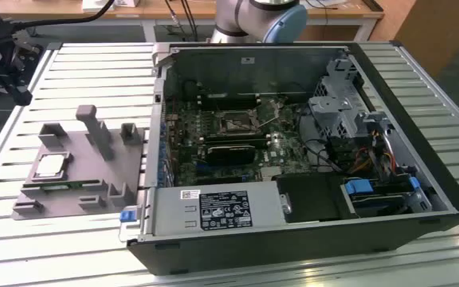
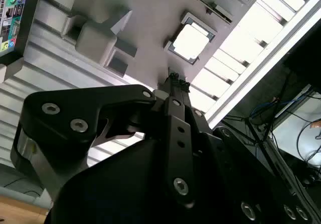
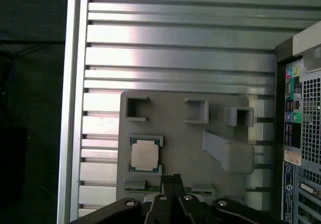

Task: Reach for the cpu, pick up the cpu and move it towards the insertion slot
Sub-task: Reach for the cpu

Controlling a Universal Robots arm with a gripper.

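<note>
Second wrist view, trainee asks: what state is the claw (image 2: 173,76) in?

Technician: The fingertips read as closed together, with nothing between them. The claw hangs above the grey fixture tray (image 2: 150,30), clear of its surface.

Trainee: Where is the cpu?

Technician: The cpu (image 2: 190,41) lies flat in a square pocket of that tray, metal top up and untouched. In the first wrist view the pocket sits just beyond the fingertips and slightly off the claw's centre line. The tray rests on the slatted counter (image 1: 94,66), beside the open computer case (image 1: 293,239). The insertion slot (image 1: 235,122) is on the motherboard inside the case, well apart from the chip.

Trainee: How should this step be done?

Technician: By my judgement, the step in hand is the reach.
1. Centre the claw over the chip and square it to the chip's sides.
2. Open the jaws wider than the chip before any descent.
3. Descend vertically, because the raised pocket rim leaves little room.
4. Contact two opposite edges, not the top face.
5. Keep clear of the green memory stick (image 1: 60,188), which lies just beside the pocket.
</note>
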